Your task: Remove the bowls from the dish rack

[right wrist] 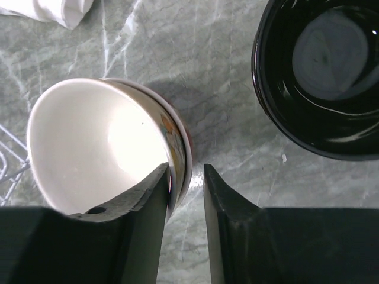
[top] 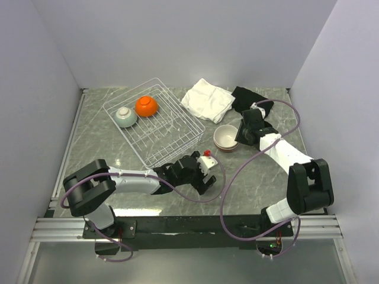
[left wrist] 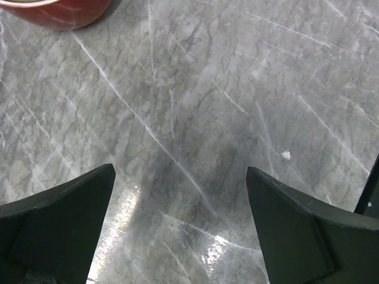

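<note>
The white wire dish rack (top: 167, 139) holds an orange bowl (top: 146, 106) and a pale blue-green bowl (top: 125, 116), both upside down. Right of it, a cream-inside bowl (top: 225, 137) sits nested in another bowl on the table. My right gripper (right wrist: 186, 168) straddles that bowl's rim (right wrist: 177, 142): one finger is inside against the wall, the other outside with a small gap. A dark bowl (right wrist: 323, 71) stands beside it. My left gripper (left wrist: 180, 171) is open and empty over bare table, and a red bowl (left wrist: 59, 12) lies just ahead of it.
A folded white cloth (top: 207, 99) and a black cloth (top: 246, 97) lie at the back right. Grey walls close in the marble table (top: 106, 151) on three sides. The rack's near corner is close to my left gripper (top: 201, 173).
</note>
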{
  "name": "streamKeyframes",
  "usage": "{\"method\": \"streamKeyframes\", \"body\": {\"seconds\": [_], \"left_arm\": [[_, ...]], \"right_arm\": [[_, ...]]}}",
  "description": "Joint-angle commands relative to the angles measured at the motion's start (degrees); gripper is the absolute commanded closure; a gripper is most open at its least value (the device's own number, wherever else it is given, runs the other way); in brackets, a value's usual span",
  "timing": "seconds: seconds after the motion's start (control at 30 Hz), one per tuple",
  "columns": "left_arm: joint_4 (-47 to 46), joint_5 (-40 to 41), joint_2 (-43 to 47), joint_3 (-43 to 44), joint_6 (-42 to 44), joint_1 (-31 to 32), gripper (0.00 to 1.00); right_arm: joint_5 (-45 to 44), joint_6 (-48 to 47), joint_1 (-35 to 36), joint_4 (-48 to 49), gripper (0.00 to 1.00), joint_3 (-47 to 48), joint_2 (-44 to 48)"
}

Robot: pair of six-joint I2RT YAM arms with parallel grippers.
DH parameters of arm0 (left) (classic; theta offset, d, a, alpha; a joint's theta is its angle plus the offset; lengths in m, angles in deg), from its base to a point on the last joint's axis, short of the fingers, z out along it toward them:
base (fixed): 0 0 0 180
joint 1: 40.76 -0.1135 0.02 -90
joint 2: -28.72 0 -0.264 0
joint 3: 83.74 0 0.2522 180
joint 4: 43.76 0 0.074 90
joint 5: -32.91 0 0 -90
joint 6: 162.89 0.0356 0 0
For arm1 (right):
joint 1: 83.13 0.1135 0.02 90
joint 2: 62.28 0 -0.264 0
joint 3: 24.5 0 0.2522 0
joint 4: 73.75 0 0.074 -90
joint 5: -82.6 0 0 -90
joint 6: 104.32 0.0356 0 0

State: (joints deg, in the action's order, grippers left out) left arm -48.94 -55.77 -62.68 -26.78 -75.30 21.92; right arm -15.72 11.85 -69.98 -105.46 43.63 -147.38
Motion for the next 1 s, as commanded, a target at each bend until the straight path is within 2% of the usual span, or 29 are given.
{"method": "streamKeyframes", "body": {"seconds": [0.0,0.17,0.43,0.67,0.8,0.9,0.97], "left_arm": [[-1.0,-0.9,0.3,1.8,-0.8,-0.9,0.01],[-0.9,-1.8,0.2,2.2,-1.0,-1.3,0.01],[-0.6,-1.8,0.5,2.1,-1.1,-1.9,0.01],[-0.1,-2.8,0.9,3.1,-1.4,-2.5,0.01],[1.1,-3.5,1.8,4.8,-1.9,-2.8,0.01],[2.1,-3.6,3.3,6.5,-2.6,-3.3,0.00],[2.9,-3.4,4.7,7.8,-2.9,-4.0,0.01]], "right_arm": [[-0.4,0.6,0.2,-1.2,0.67,2.2,3.9],[1.9,0.9,0.0,-1.6,0.78,3.6,1.5],[4.4,1.5,-1.6,-1.2,0.90,3.2,-0.4],[6.4,1.8,-2.7,-2.2,0.92,3.7,-0.9],[6.6,2.1,-2.6,-4.4,0.80,5.4,0.5],[7.3,2.3,-2.7,-5.8,0.63,6.4,3.2],[7.3,2.2,-2.8,-6.6,0.57,7.1,4.8]]}}
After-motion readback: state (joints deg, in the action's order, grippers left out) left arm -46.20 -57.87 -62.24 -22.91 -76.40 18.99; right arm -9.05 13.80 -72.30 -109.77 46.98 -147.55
